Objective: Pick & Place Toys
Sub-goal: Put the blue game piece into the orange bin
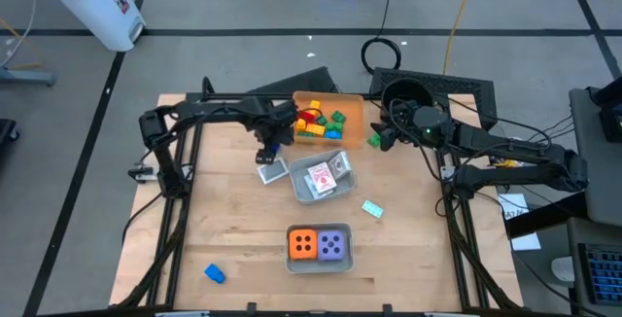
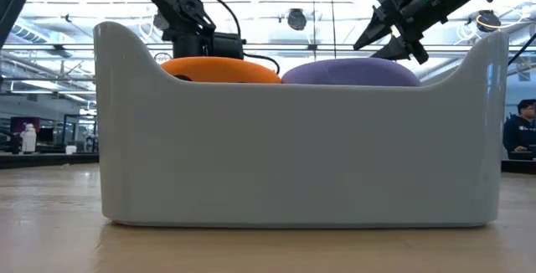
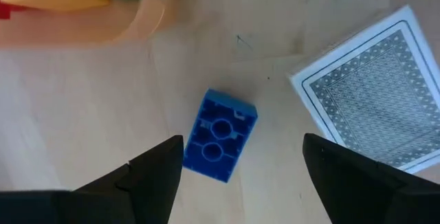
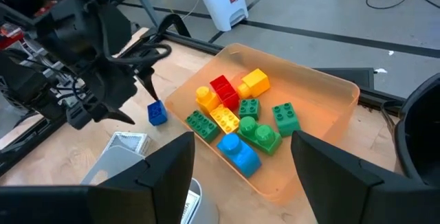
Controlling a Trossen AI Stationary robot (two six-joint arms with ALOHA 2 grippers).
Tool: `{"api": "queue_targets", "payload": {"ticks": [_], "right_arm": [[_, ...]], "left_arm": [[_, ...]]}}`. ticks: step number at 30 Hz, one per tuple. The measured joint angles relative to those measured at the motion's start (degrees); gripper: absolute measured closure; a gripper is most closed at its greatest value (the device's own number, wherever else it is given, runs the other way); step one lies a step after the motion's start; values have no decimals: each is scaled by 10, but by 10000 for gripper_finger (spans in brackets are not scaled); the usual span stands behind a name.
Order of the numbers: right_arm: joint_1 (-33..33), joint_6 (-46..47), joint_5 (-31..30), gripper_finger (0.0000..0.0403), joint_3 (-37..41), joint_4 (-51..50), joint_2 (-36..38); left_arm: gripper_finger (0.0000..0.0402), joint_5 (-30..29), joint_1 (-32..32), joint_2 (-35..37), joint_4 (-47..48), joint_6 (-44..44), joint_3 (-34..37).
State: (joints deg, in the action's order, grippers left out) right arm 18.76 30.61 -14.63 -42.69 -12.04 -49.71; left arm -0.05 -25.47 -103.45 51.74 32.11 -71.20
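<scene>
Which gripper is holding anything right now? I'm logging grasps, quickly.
Left gripper: open, empty, fingers either side of the blue brick on the table.
Right gripper: open, empty, beside the orange tray.

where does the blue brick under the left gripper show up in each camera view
High: blue brick beside the orange tray, under the left gripper.
Low: not visible.
Left wrist: between the open fingers.
Right wrist: beside the tray.
Shared landmark: the orange tray.
</scene>
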Motion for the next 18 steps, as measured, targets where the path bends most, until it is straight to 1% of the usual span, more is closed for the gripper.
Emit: {"api": "queue_targets", "payload": {"ticks": [8, 18], "right_arm": [[0, -2, 0, 165, 0, -3, 0], [0, -13, 0, 165, 0, -3, 0]], "left_arm": [[103, -27, -6, -5, -53, 19, 0], [103, -22, -15, -5, -37, 66, 0]]}}
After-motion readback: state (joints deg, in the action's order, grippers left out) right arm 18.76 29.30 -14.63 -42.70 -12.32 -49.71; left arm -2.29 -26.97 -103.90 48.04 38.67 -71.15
